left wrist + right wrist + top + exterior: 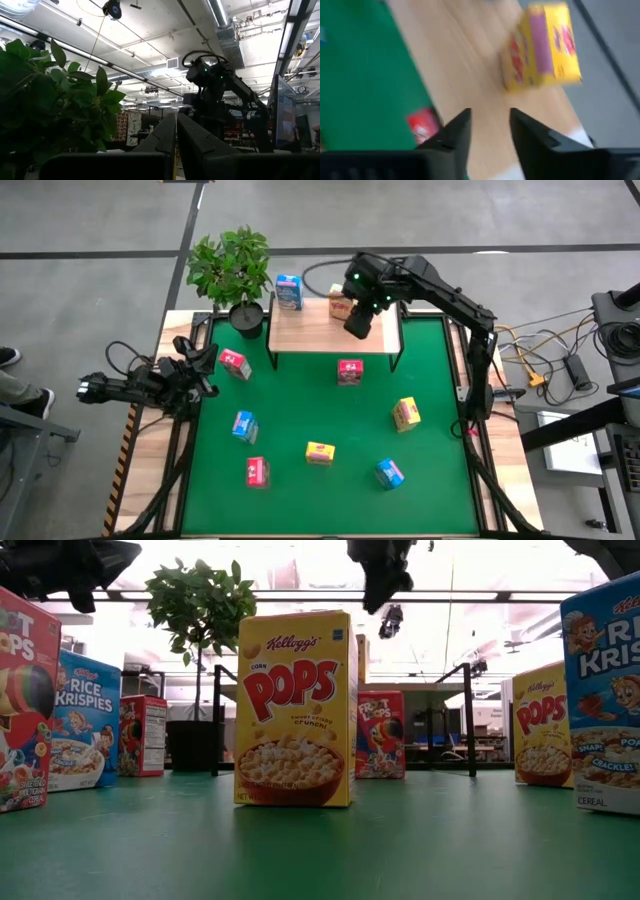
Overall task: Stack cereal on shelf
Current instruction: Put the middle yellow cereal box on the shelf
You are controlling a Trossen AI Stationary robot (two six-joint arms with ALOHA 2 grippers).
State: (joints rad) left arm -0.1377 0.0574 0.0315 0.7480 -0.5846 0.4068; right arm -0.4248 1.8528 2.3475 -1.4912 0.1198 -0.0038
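The wooden shelf stands at the far side of the green mat. A blue cereal box stands at its far left corner and a yellow box stands on its far middle, also in the right wrist view. My right gripper hovers over the shelf just near of the yellow box, open and empty. Several boxes stand on the mat: red, red, yellow, blue, yellow, red, blue. My left gripper waits shut at the mat's left edge.
A potted plant stands at the far left, beside the shelf and close to my left gripper. The shelf's thin black legs stand on the mat. Cables and gear lie off the table's right side.
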